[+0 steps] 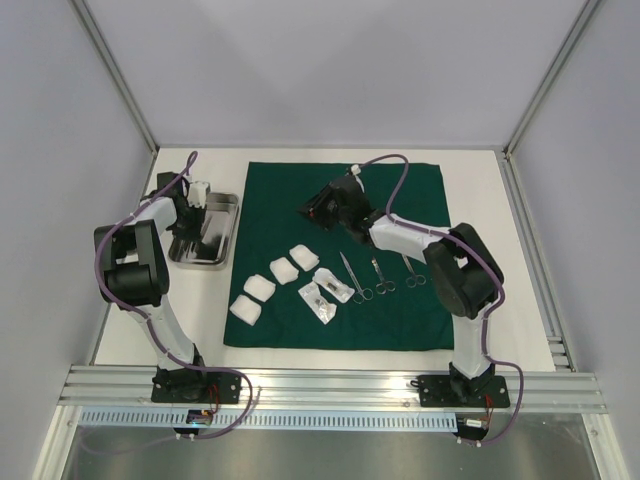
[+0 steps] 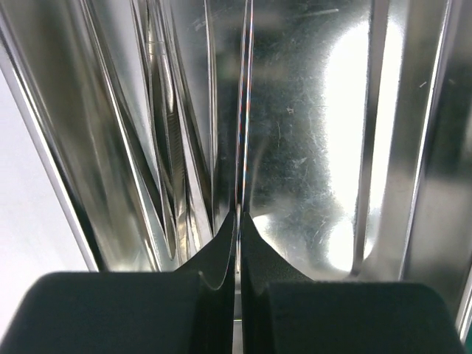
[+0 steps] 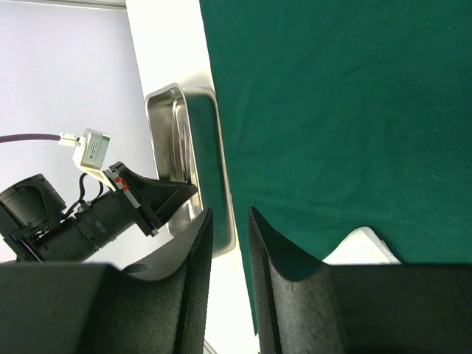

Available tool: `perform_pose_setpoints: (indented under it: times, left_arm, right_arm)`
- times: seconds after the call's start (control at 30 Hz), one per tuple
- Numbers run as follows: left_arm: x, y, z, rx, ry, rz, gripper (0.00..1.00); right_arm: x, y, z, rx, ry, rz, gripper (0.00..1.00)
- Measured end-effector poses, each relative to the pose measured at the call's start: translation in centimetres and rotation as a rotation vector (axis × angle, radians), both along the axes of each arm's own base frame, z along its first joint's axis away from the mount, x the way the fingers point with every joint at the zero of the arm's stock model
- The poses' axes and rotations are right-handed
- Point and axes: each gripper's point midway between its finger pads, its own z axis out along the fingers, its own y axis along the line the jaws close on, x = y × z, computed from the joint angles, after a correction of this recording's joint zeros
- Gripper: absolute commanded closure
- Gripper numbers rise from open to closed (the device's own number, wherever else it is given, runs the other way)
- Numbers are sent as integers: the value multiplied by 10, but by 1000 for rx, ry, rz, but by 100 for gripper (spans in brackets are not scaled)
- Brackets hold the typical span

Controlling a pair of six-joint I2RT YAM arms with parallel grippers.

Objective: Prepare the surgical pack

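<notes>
The dark green cloth (image 1: 340,190) lies spread flat mid-table. On its near half rest white gauze squares (image 1: 262,287), a clear packet (image 1: 325,293) and slim metal instruments (image 1: 382,277). The steel tray (image 1: 228,215) sits left of the cloth, off it. My left gripper (image 1: 200,238) is down in the tray. In the left wrist view it (image 2: 238,215) is shut, with a thin metal instrument running up from between the tips. My right gripper (image 1: 315,210) hovers over the cloth's far left part. In its own view it (image 3: 228,212) stands open and holds nothing.
The tray (image 3: 214,147) lies close along the cloth's (image 3: 332,110) left edge, with a narrow strip of white table between them. White enclosure walls and aluminium frame rails (image 1: 330,385) ring the table. The left arm's cable (image 1: 165,185) loops beside the tray.
</notes>
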Motion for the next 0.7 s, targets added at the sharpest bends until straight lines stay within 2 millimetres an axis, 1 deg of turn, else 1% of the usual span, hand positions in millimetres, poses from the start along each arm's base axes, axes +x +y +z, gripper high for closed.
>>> perform_pose_setpoints:
  times: [0.17,0.27,0.3,0.4,0.5,0.6,0.7]
  left_arm:
    - [1,3,0,15,-6,12,100]
    - [2,4,0,18,-8,15,91]
    - [2,4,0,19,-8,17,86]
    - [2,4,-1,19,-10,18,79]
    - [2,4,0,15,-12,16,76]
    - [0,0,0,2,-15,7,73]
    - [-7,-3,1,-12,-12,-2,73]
  right_arm:
    - [2,-3,2,-5,-10,-1,72]
    - [2,-6,4,-18,-22,3,72]
    - [2,-8,4,-26,-26,4,72]
    - [0,-15,7,-61,-43,13,72]
    - [-4,-21,12,-111,-71,38,71]
    - [-11,-33,11,-201,-80,68,69]
    - [-20,-56,10,-331,-87,99,68]
